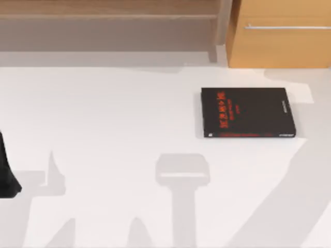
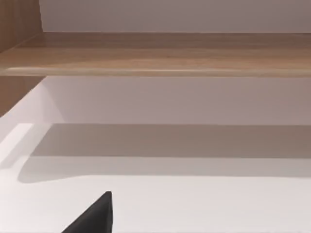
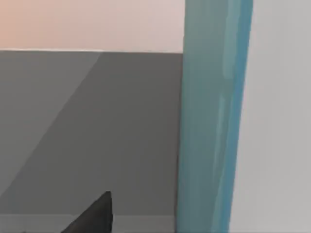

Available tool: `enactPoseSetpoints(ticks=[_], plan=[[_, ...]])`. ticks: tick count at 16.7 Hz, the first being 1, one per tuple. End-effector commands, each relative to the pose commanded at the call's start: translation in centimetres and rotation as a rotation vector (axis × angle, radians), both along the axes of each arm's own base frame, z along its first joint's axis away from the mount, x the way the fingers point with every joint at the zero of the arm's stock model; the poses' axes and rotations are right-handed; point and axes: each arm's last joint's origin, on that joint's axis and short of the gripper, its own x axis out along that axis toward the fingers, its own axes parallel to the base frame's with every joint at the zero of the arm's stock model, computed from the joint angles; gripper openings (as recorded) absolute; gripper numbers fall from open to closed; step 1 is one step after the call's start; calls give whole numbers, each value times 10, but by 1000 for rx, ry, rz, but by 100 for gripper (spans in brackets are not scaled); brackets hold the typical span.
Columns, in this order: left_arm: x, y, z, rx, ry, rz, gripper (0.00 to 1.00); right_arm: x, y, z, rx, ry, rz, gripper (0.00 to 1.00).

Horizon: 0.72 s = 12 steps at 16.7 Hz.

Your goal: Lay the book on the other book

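The black book (image 1: 248,112) lies flat near the table's (image 1: 103,129) far right. The teal book (image 3: 214,121) looms against the right end effector, not yet held; grip width I cannot tell. A loose hold risks dropping it askew.

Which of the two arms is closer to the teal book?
Right. The teal book is close before the right end effector; the left arm sits at the table's left edge.
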Motion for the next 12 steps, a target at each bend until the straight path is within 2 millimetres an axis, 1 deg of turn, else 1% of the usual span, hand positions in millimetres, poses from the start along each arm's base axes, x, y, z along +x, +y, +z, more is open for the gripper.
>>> enactPoseSetpoints(ticks=[5,12], plan=[[0,0,0,0,0,0,100,1,-2,1,0,0,0,100],[0,0,0,0,0,0,100,1,-2,1,0,0,0,47]])
